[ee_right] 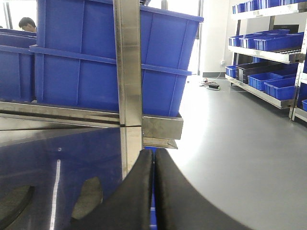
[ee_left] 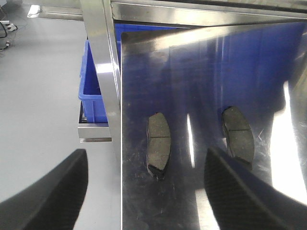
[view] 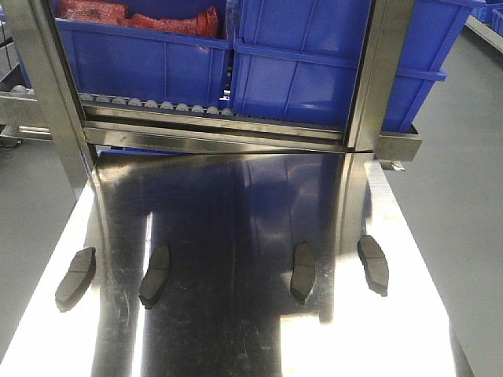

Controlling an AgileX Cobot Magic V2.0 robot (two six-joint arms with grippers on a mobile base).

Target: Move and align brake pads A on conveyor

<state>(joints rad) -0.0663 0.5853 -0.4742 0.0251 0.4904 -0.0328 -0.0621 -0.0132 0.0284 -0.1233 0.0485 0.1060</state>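
Four dark grey brake pads lie in a row on the shiny steel table (view: 236,212): far left (view: 75,276), left (view: 156,275), right (view: 303,271) and far right (view: 372,264). The dark belt conveyor is out of view. My left gripper (ee_left: 145,165) is open and empty. It hovers over the table's left edge, just short of one pad (ee_left: 159,141), with a second pad (ee_left: 238,136) to its right. My right gripper (ee_right: 154,155) is shut and empty near the table's right side. Two pads (ee_right: 89,196) (ee_right: 12,203) lie to its left. Neither gripper shows in the front view.
Blue bins (view: 157,63) stand on a roller rack behind the table, one holding red items (view: 134,16). Steel posts (view: 47,86) (view: 381,71) rise at the table's back corners. Shelves with blue bins (ee_right: 268,48) stand far right. A person (ee_right: 26,24) is behind the bins.
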